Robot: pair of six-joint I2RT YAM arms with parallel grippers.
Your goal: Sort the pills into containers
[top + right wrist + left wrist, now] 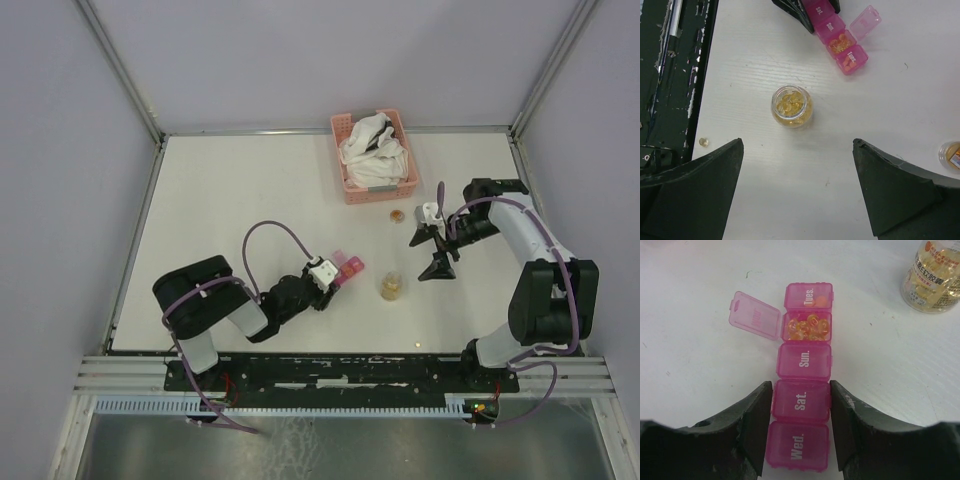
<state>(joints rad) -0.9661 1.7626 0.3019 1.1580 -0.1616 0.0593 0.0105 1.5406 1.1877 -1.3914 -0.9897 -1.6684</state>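
Fingers (pixel 752 430) of the left gripper (pixel 800 420) are clamped on the translucent magenta-pink strip of square containers (pixel 805 362), apparently to steady it. Tiny yellow-orange pills (pixel 807 327) are seen in its one uncovered compartment; more are held in the small clear round jar (pixel 792 106), under the right gripper (pixel 797 142), fingers wide apart. Its uncapped mouth is shown only from the right wrist.

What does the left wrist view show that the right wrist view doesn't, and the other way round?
Left wrist only: the Wed. compartment, between the left end effector's fingers. Right wrist only: a stray pill near the table's edge, and the clear jar seen open from above. Both: the pink strip box with one lid open over pills, and that jar.
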